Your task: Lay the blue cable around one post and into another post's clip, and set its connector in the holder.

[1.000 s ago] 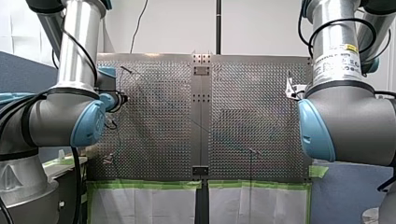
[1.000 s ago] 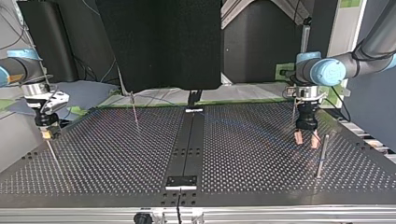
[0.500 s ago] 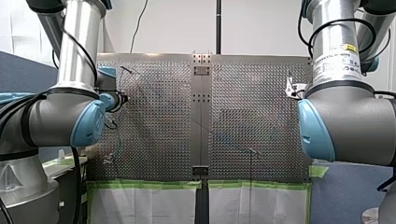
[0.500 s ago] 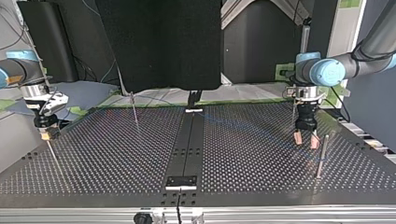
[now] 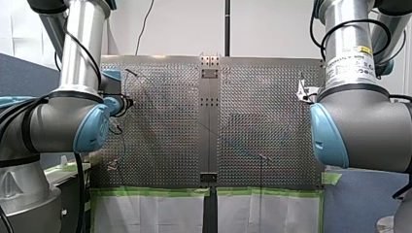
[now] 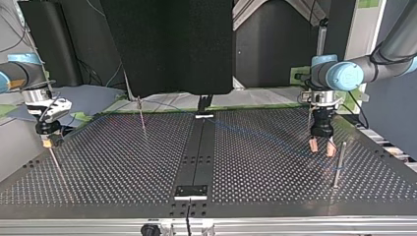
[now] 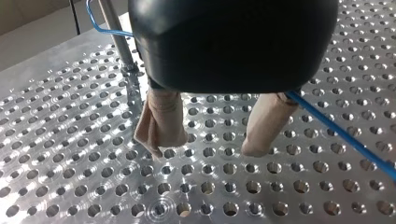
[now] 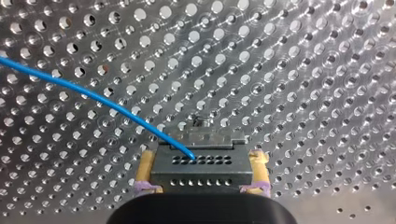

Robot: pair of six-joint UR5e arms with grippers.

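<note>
my right gripper (image 8: 202,157) clamps the connector (image 8: 201,169) of the blue cable (image 8: 70,86); my left gripper (image 7: 204,148) hangs wide open, empty.

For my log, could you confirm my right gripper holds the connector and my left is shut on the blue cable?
Not quite: the left wrist view shows my left gripper open, the blue cable passing beside one finger. My right gripper holds the connector.

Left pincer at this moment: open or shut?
Open. In the left wrist view the left pincer shows two fingers apart, bare table between them; the blue cable runs outside them.
</note>
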